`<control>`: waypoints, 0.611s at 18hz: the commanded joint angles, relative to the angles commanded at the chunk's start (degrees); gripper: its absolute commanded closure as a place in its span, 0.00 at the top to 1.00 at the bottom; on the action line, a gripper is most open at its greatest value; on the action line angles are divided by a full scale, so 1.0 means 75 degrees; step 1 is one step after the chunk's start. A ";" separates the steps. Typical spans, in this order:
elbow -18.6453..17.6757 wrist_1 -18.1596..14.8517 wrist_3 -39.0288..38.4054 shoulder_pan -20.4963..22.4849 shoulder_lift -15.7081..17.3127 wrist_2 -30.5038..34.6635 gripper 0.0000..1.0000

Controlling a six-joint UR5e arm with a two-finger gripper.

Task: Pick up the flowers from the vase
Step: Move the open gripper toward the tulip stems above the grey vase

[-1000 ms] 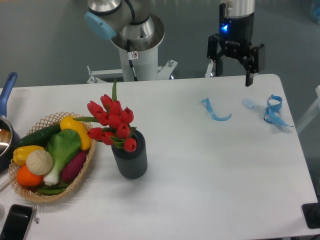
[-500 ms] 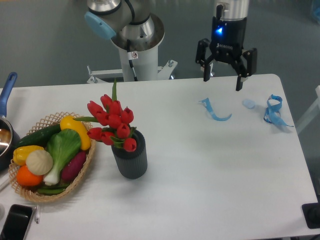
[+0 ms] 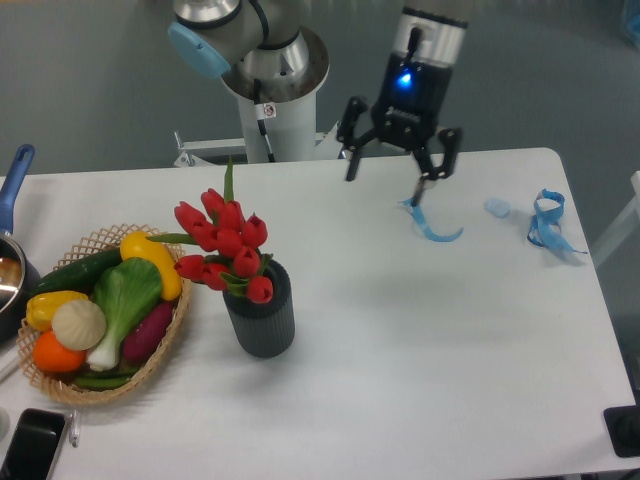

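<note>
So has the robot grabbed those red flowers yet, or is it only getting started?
Only getting started. Nothing looks done: the flowers sit in the vase, untouched. The gripper is open and empty, hanging above the far side of the table, well to the right of the bunch. Left to do: get above the flowers, come down, close on them and lift them out of the vase.

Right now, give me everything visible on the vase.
The vase is a short, dark grey cylinder with vertical ribs down its sides and a matte finish. It stands upright on the white table, just right of the wicker basket; whether they touch is unclear. Red tulips fill its mouth, leaning up and left over the rim and hiding most of the opening. The open claw is well away, up right, touching nothing.
</note>
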 joint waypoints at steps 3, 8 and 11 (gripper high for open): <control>0.0035 0.0059 0.0012 -0.0211 -0.0176 -0.0012 1.00; 0.0222 0.0082 0.0280 -0.0328 -0.0445 0.0011 1.00; 0.0328 0.0082 0.0772 -0.0457 -0.0656 0.0035 1.00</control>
